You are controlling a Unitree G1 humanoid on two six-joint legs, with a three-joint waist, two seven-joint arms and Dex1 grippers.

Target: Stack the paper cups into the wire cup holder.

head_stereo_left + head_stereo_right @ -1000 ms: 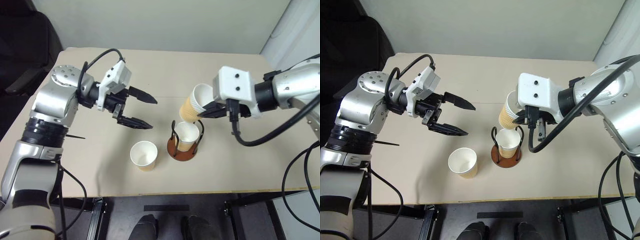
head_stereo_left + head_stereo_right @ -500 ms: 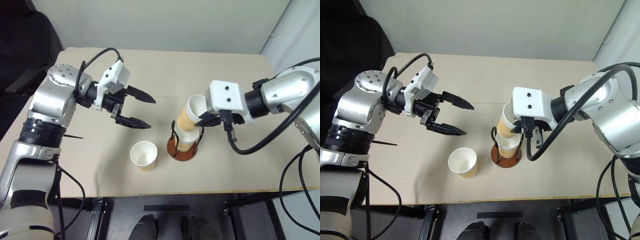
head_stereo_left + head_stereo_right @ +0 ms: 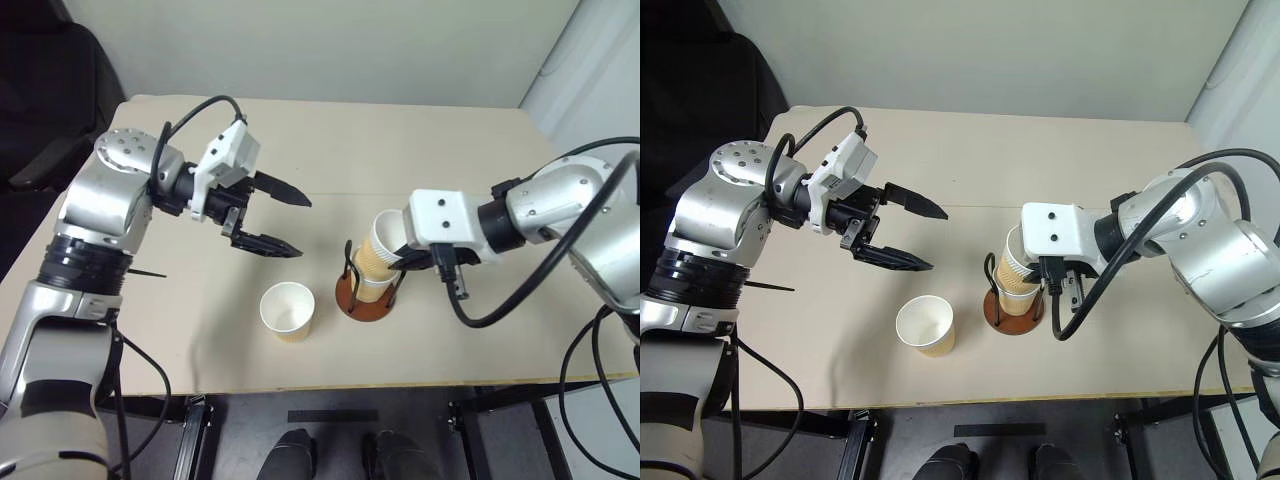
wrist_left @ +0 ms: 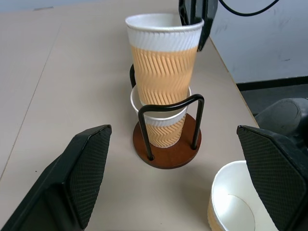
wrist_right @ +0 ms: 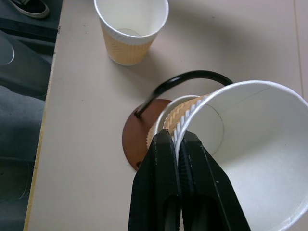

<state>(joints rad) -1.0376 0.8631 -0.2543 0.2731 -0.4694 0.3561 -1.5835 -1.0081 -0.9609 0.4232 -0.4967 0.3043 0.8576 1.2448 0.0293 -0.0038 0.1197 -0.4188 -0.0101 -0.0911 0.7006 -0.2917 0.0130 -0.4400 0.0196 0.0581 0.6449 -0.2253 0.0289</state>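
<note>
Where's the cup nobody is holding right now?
The loose cup stands upright near the table's front edge, just left of the wire holder, below the open left pincer.

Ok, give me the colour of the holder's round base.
Reddish-brown base, clearest in the left wrist view.

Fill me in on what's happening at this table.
The robot is stacking paper cups. Its right hand pinches the rim of a cup, with its bottom partly inside another cup that sits in the wire cup holder. The left hand hovers open above the table. A third cup stands loose beside the holder.
</note>
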